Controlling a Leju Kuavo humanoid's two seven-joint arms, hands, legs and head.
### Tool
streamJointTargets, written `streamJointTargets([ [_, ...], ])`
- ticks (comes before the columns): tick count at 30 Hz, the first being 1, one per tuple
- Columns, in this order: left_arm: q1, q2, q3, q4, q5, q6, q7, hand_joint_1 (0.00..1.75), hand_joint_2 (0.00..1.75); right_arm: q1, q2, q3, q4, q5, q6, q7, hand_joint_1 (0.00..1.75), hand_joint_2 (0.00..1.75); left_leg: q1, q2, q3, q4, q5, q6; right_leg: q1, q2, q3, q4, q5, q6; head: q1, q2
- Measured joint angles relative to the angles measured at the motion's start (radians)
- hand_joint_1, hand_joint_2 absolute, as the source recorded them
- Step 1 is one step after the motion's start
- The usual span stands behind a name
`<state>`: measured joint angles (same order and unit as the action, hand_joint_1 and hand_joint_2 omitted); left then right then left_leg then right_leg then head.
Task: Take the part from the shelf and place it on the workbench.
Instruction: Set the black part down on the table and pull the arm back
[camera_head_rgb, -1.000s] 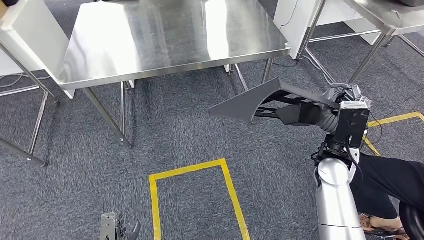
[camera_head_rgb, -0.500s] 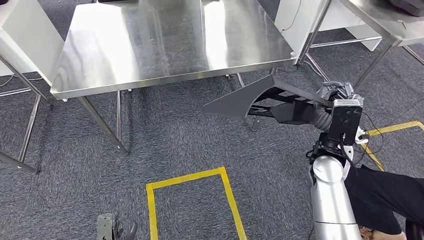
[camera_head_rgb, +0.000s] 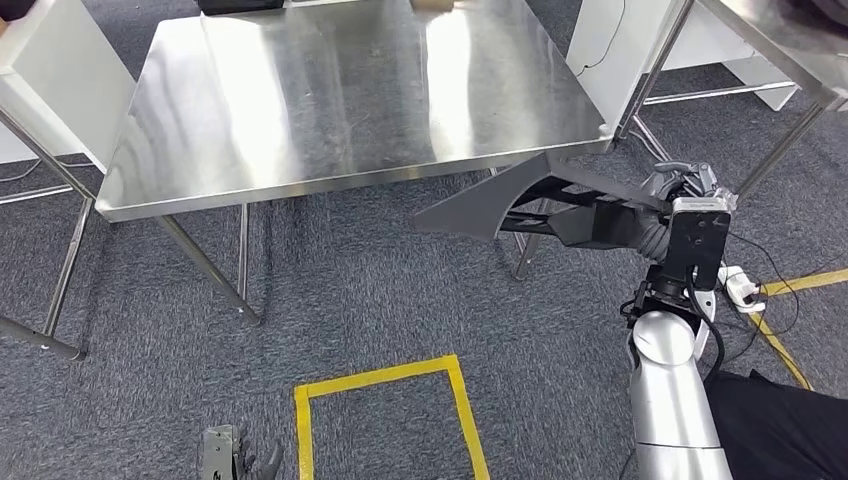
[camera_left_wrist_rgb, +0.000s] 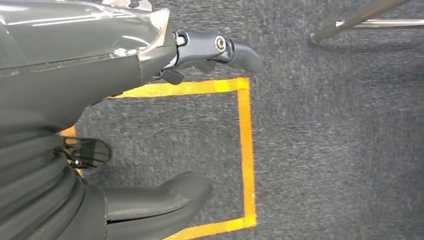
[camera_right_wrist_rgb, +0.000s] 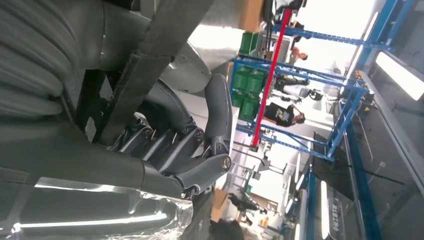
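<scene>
The right hand (camera_head_rgb: 672, 195) has its fingers (camera_right_wrist_rgb: 175, 145) curled around the near end of the part (camera_head_rgb: 520, 200), a dark, flat, fin-shaped piece that reaches out from the grip toward the robot's left. The far tip of the part hangs over the carpet (camera_head_rgb: 380, 300), below and just short of the front edge of the steel workbench (camera_head_rgb: 340, 90). The left hand (camera_left_wrist_rgb: 150, 125) hangs low with thumb and fingers apart, holding nothing, above a yellow tape outline (camera_left_wrist_rgb: 245, 150) on the carpet.
</scene>
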<state>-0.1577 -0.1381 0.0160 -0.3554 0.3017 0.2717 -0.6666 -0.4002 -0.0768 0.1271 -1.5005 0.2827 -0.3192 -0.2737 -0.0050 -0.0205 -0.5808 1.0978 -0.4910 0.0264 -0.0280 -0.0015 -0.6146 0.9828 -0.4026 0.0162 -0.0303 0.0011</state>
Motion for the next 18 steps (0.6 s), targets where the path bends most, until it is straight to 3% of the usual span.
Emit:
streamJointTargets([
  [1,0.001,0.000,0.000,0.000,0.000,-0.001,0.000,0.00,1.75,0.000,-0.001,0.000,0.000,0.009,-0.001,0.005,1.75,1.75,0.002,0.005,-0.042,0.060,-0.010,-0.004,0.000,0.000,0.011,-0.002,-0.008,-0.007,-0.001,0.000],
  [3,0.004,0.000,0.000,0.000,0.000,-0.003,0.001,0.00,1.75,0.000,-0.004,0.000,0.000,0.033,-0.002,0.019,1.75,1.75,0.007,0.009,-0.122,0.155,-0.063,-0.013,0.002,0.001,0.032,-0.002,-0.028,-0.015,-0.002,0.000],
  [4,0.006,0.000,0.000,0.001,0.000,-0.004,0.001,0.00,1.75,0.001,-0.007,-0.001,0.001,0.049,-0.002,0.029,1.75,1.75,0.009,0.011,-0.148,0.170,-0.084,-0.016,0.003,0.002,0.045,-0.002,-0.039,-0.014,-0.003,0.000],
  [5,0.006,0.000,0.000,0.001,-0.001,-0.006,0.002,0.00,1.75,0.000,-0.010,-0.002,0.001,0.070,-0.001,0.042,1.75,1.75,0.010,0.012,-0.161,0.158,-0.086,-0.018,0.003,0.003,0.060,-0.002,-0.051,-0.014,-0.003,0.000],
  [6,0.007,0.001,0.000,0.001,-0.003,-0.008,0.002,0.00,1.75,-0.002,-0.014,-0.004,0.001,0.095,0.002,0.058,1.75,1.75,0.011,0.014,-0.158,0.118,-0.061,-0.017,0.003,0.003,0.076,-0.002,-0.062,-0.012,-0.004,0.000],
  [8,0.007,0.002,0.000,0.001,-0.008,-0.012,0.004,0.00,1.75,-0.015,-0.024,-0.013,0.004,0.148,0.020,0.095,1.75,1.75,0.009,0.015,-0.128,-0.008,0.046,-0.006,0.005,0.004,0.106,-0.003,-0.087,-0.006,-0.007,0.000],
  [10,0.007,0.005,0.001,0.002,-0.013,-0.016,0.006,0.00,1.75,-0.041,-0.039,-0.026,0.012,0.183,0.047,0.128,1.75,1.75,0.003,0.013,-0.102,-0.088,0.117,0.007,0.009,0.008,0.124,-0.006,-0.109,0.006,-0.010,0.000],
  [13,0.005,0.004,0.002,0.002,-0.020,-0.020,0.010,0.00,1.75,-0.090,-0.083,-0.049,0.029,0.210,0.088,0.168,1.75,1.75,0.000,0.009,-0.074,-0.105,0.118,0.023,0.010,0.010,0.136,0.009,-0.114,0.027,-0.011,0.000],
  [15,0.003,0.004,0.002,0.002,-0.023,-0.022,0.012,0.00,1.75,-0.139,-0.128,-0.059,0.053,0.226,0.132,0.195,1.75,1.75,0.003,0.008,-0.054,-0.111,0.111,0.036,0.007,0.007,0.096,0.087,-0.113,0.032,-0.008,0.000],
  [18,0.001,0.005,0.003,0.003,-0.024,-0.029,0.014,0.00,1.75,-0.238,-0.213,-0.056,0.126,0.259,0.215,0.237,1.75,1.75,0.001,0.003,-0.035,-0.112,0.090,0.050,0.007,0.006,-0.045,0.270,-0.162,0.029,-0.003,0.000],
])
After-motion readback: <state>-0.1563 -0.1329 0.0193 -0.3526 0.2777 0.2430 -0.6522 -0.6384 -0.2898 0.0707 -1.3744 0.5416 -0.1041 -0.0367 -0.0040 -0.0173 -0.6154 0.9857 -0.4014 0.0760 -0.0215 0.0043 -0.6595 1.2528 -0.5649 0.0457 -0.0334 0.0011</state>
